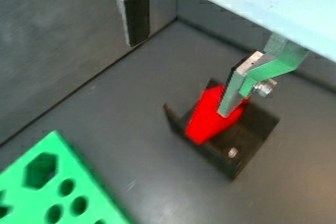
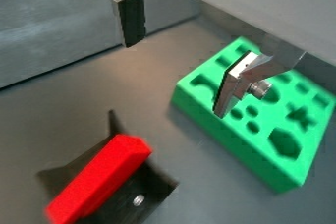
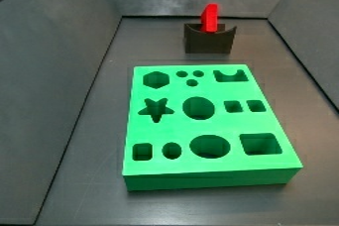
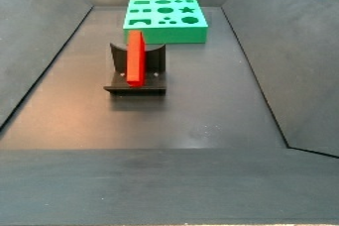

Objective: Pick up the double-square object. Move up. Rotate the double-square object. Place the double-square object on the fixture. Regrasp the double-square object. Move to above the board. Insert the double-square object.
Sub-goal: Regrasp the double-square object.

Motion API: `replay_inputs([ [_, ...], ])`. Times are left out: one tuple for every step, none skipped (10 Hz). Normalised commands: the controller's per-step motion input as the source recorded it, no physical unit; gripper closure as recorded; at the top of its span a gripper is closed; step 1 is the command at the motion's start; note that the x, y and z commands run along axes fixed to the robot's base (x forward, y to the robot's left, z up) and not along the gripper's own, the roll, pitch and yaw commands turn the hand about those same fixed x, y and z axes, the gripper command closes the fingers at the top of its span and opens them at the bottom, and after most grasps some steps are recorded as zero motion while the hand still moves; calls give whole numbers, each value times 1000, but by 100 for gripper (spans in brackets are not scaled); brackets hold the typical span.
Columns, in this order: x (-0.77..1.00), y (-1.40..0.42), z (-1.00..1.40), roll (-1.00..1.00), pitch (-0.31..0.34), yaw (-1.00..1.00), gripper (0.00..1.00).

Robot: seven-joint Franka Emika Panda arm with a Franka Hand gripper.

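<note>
The red double-square object stands upright in the notch of the dark fixture at the back of the bin, also seen as the red double-square object leaning on the fixture. The green board lies flat apart from it. In both wrist views my gripper is open and raised, nothing between its fingers. From there the double-square object lies below on the fixture, and the board is beside it. The side views do not show the gripper.
Sloping dark grey walls enclose the bin floor. A strip of bare floor separates fixture and board from the near edge.
</note>
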Motion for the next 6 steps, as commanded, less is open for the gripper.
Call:
replay_inputs([
  [-23, -18, 11, 1000, 12, 24, 0],
  [-16, -18, 2, 1000, 7, 26, 0],
  [-16, -18, 2, 1000, 6, 28, 0],
  [-13, -18, 6, 1000, 8, 29, 0],
  [-8, -20, 8, 1000, 13, 30, 0],
  [3, -18, 5, 1000, 18, 32, 0],
])
